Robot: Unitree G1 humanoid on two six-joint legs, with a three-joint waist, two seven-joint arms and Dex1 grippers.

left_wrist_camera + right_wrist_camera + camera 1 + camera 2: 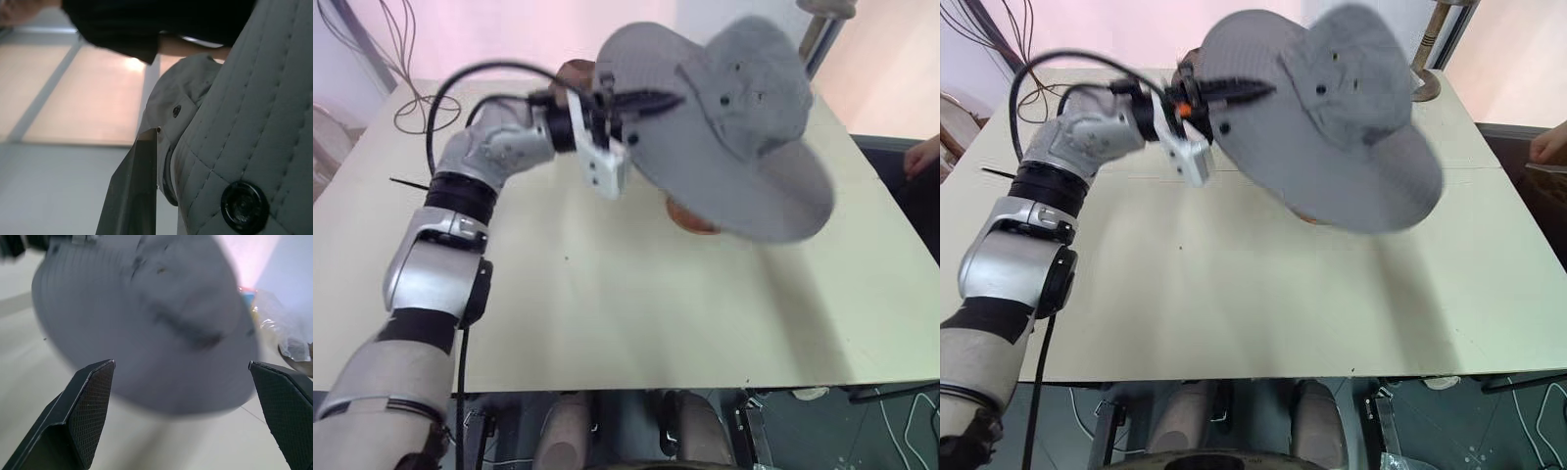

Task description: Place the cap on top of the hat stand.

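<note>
- Left eye view puts the left gripper [641,103] at the left edge of the cap [734,127], its black fingers clenched on the brim; the left wrist view confirms the pinch, one dark finger [134,186] lying flat against the quilted grey brim beside a black snap button [244,206]
- the cap hangs in the air above the table [607,313], tilted, crown up and away from the arm, wide brim drooping toward the far right; it touches nothing but the fingers
- the right gripper [181,406] stands wide apart and empty, both pads facing the cap's brim from a little way off
- the hat stand [690,217] sits on the table under the cap; just a brown rounded part peeps out below the brim, so the top disc is hidden and I cannot tell how the crown lines up with it
- judged step: carrying the cap over the stand; to do it well, level the brim so the hollow of the crown faces down, centre it over the disc, lower gently; a one-sided pinch lets soft fabric sag, so release only once the crown rests evenly
</note>
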